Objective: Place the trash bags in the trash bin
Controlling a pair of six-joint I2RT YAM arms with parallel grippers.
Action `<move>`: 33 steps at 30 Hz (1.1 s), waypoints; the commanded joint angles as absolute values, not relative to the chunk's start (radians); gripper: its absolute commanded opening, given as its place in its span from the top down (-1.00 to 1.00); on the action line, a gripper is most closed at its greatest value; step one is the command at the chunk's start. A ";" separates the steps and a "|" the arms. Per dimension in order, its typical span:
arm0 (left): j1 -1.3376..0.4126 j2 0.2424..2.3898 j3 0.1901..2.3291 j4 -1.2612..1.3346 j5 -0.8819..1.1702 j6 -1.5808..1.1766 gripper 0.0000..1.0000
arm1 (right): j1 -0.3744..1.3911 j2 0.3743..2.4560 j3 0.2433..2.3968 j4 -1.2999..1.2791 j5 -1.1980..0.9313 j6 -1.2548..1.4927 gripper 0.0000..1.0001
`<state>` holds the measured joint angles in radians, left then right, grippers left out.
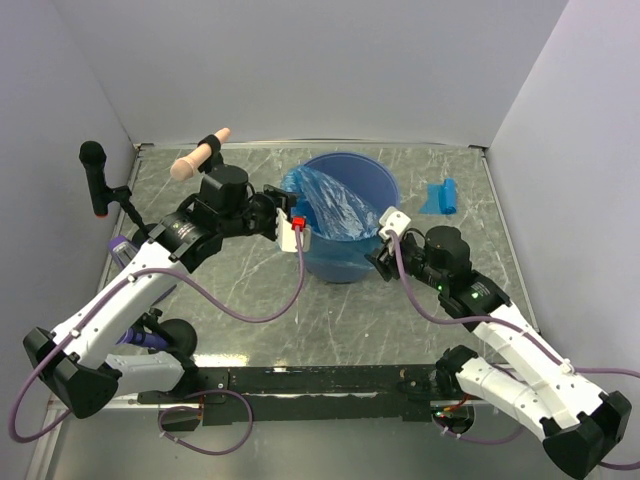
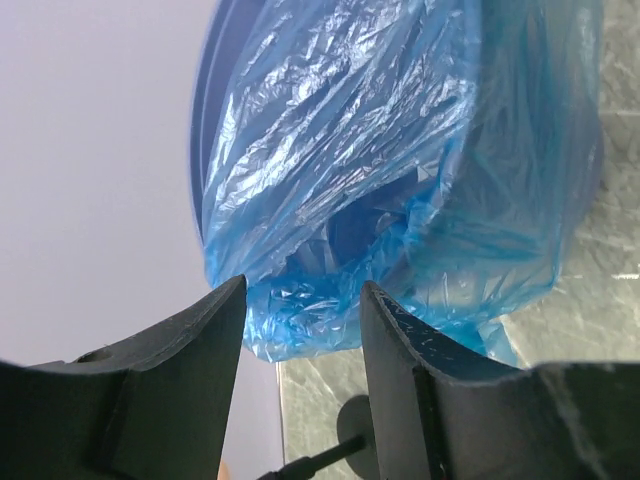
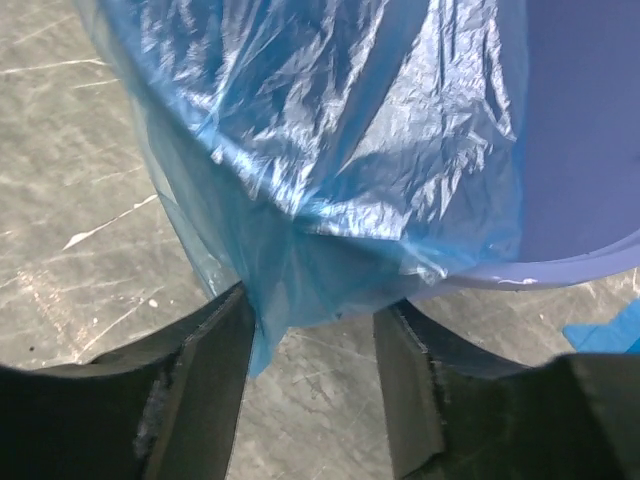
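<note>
Counter (image 1: 250, 290): grey, marbled and scuffed, boxed in by plain white walls (image 1: 300, 60).
Trash bin (image 1: 372, 185): rigid, round, smooth blue plastic that tapers downward. We see it upright mid-counter, mouth up.
Trash bag (image 1: 325, 205): thin, crinkled, glossy translucent film, draped over the bin's left rim and sagging into the mouth. Its long axis runs across the bin from left rim to near right rim.
Roll (image 1: 440, 197): small roll of blue bags with a loose end lying flat, right of the bin and well apart from it.
Left end effector (image 1: 284, 214): at the bin's left rim, dark fingers (image 2: 200, 340) parted, with the film's hem just past the tips, unpinched.
Right end effector (image 1: 378, 255): at the bin's near right rim, jaws parted. The film hangs into the gap along one finger.
Hidden: we cannot see the bin's floor under the film, and both wrist views cut the bin off.
</note>
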<state>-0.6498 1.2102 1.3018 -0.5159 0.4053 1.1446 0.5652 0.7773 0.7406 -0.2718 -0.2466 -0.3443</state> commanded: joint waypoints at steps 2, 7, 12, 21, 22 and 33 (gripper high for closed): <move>-0.624 1.189 1.293 -0.442 0.417 1.215 -0.09 | 0.569 0.770 0.765 -0.219 -0.190 -0.304 -0.10; -0.594 1.270 1.342 -0.387 0.466 1.285 -0.09 | 0.555 0.753 0.769 -0.259 -0.192 -0.302 -0.14; -0.569 1.344 1.376 -0.385 0.552 1.388 -0.09 | 0.534 0.756 0.767 -0.247 -0.210 -0.302 -0.17; -0.563 1.417 1.384 -0.414 0.620 1.577 -0.12 | 0.518 0.764 0.772 -0.206 -0.179 -0.342 -0.18; -0.566 1.416 1.365 -0.388 0.632 1.591 -0.12 | 0.517 0.765 0.769 -0.203 -0.178 -0.354 -0.18; -0.658 1.474 1.249 -0.083 0.641 1.605 0.15 | 0.287 0.903 0.859 -0.153 -0.326 -0.399 -0.07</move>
